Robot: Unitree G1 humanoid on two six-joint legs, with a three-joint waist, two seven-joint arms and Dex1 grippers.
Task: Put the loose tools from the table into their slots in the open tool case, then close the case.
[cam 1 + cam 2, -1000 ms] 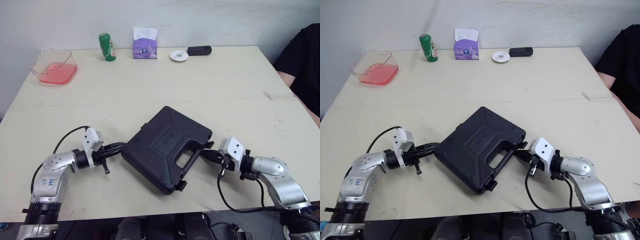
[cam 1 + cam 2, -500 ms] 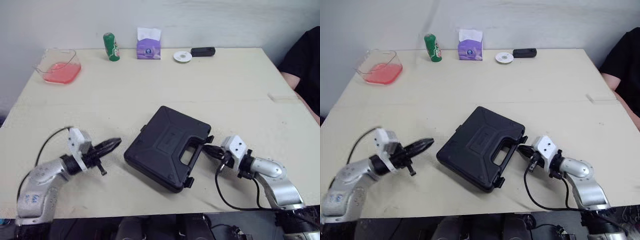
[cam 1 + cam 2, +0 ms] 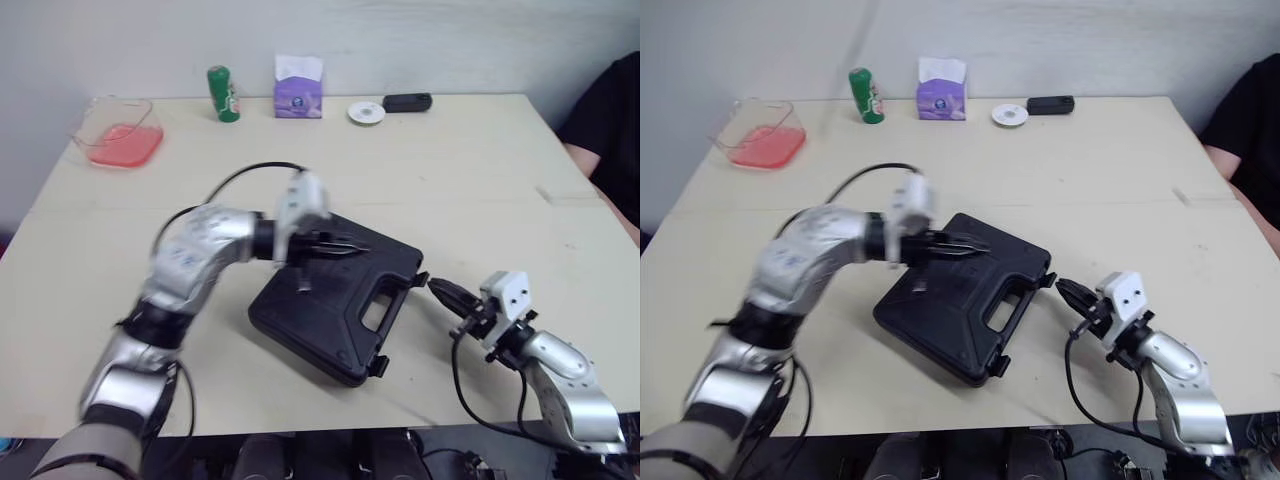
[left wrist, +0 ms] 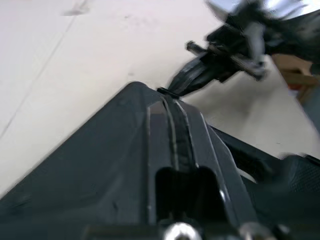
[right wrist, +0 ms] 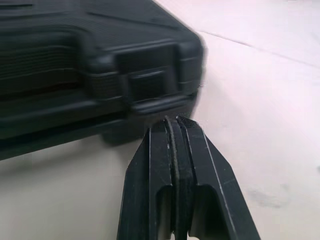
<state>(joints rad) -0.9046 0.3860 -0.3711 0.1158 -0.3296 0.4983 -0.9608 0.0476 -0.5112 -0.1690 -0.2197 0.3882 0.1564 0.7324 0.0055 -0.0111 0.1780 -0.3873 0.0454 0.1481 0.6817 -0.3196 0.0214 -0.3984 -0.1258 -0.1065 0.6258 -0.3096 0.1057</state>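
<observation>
At the left gripper [image 3: 345, 247]: slim black fingers pressed together, empty, poised over the lid of the tool case [image 3: 330, 322]. At the right gripper [image 3: 440, 291]: likewise pressed together, empty, just beside the case's latch [image 5: 146, 82]. Closed, black moulded plastic, ribbed, rectangular, mid-table [image 3: 460, 180].

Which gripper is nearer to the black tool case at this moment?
Left. The left gripper is over the lid of the tool case; the right gripper sits off its latch corner, apart.
</observation>
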